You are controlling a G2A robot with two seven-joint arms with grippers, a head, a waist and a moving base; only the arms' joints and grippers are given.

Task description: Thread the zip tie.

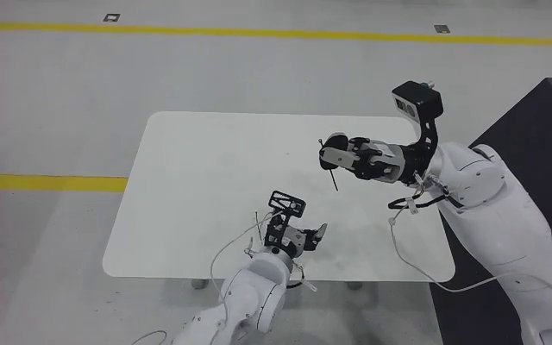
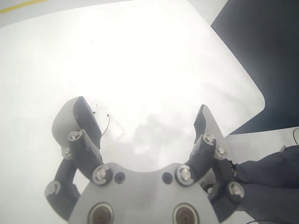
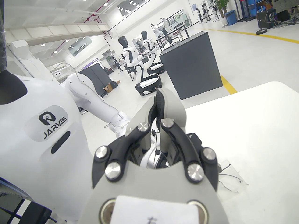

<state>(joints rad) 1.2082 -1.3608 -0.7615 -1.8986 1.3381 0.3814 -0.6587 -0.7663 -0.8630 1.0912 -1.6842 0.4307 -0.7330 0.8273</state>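
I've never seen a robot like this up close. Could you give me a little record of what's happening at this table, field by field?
Surface: white table
Right end effector: shut on a thin black zip tie, held above the table with the loose end hanging down
Left end effector: open, holding nothing, over the table's near side
On the table: small clear plastic piece with several thin black strands on it, beside the left end effector
Threading: tie hangs as a straight strip, no loop seen
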